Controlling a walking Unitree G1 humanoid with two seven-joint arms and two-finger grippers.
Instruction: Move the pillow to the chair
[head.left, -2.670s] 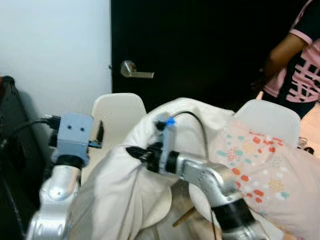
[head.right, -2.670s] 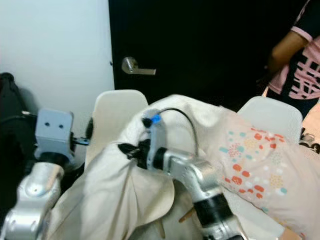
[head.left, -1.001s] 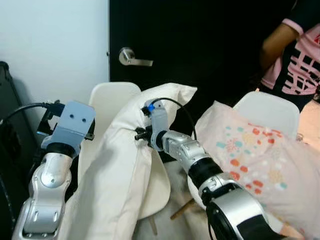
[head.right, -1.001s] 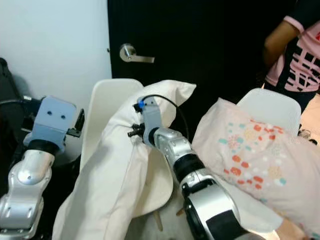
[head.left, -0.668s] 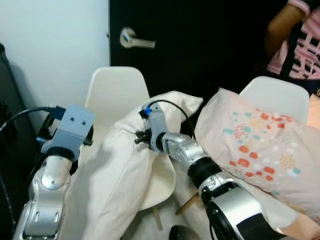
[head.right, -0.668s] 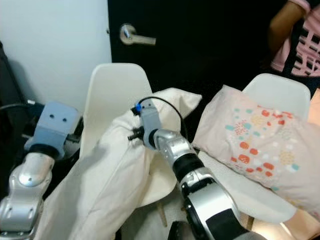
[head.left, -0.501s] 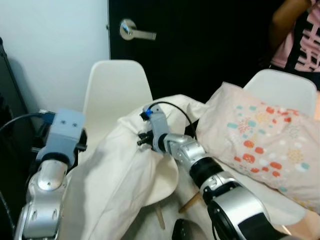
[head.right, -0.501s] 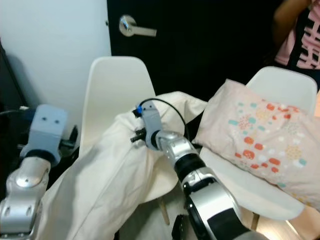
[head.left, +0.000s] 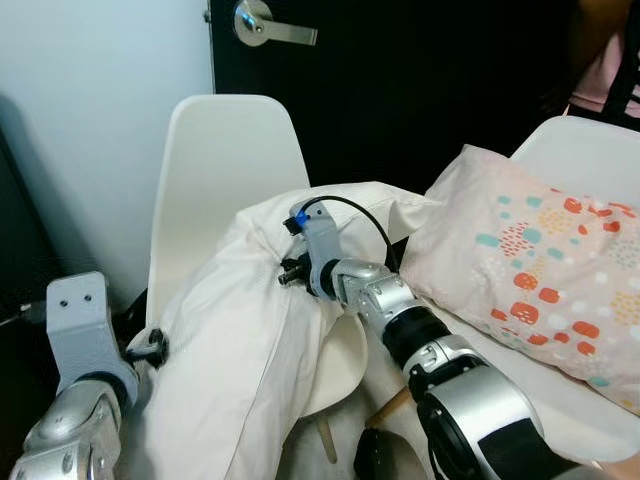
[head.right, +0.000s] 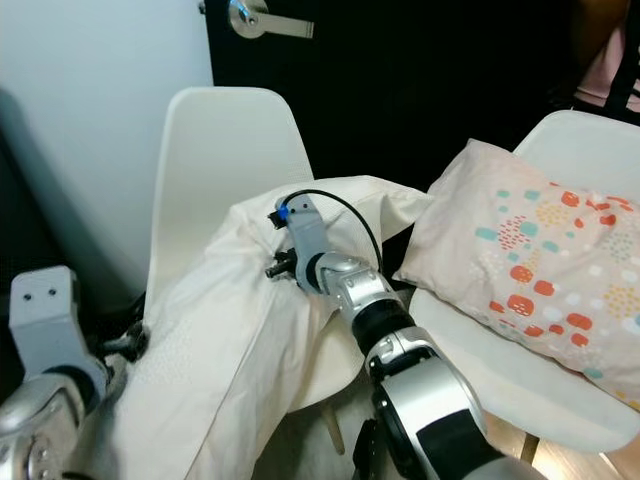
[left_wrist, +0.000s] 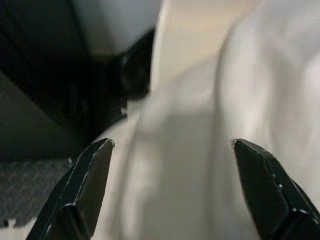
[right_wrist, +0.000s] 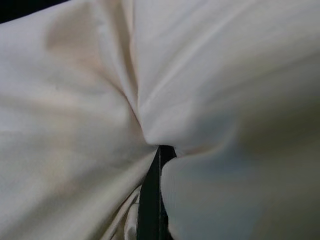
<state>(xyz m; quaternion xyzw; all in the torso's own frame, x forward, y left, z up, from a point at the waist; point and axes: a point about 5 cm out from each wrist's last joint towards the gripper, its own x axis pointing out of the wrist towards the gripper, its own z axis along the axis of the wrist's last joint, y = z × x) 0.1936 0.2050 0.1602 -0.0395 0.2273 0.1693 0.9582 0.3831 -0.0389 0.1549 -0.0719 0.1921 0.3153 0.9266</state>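
Your right tool (head.left: 290, 272) is pinched closed on a fold of the white pillow (head.left: 240, 340), which sags over the seat of the left chair (head.left: 220, 160) and spills off its front edge; your left tool (left_wrist: 170, 190) stands wide open just beside the lower end, gripping nothing. You should expect it to be light, soft and floppy, so one pinch likely lets the rest droop and slide; take a second bunched handful low down. The moulded seat looks smooth and sloped, a black door (head.left: 420, 90) stands close behind, and a patterned pillow (head.left: 540, 270) fills the right chair (head.left: 590, 150).
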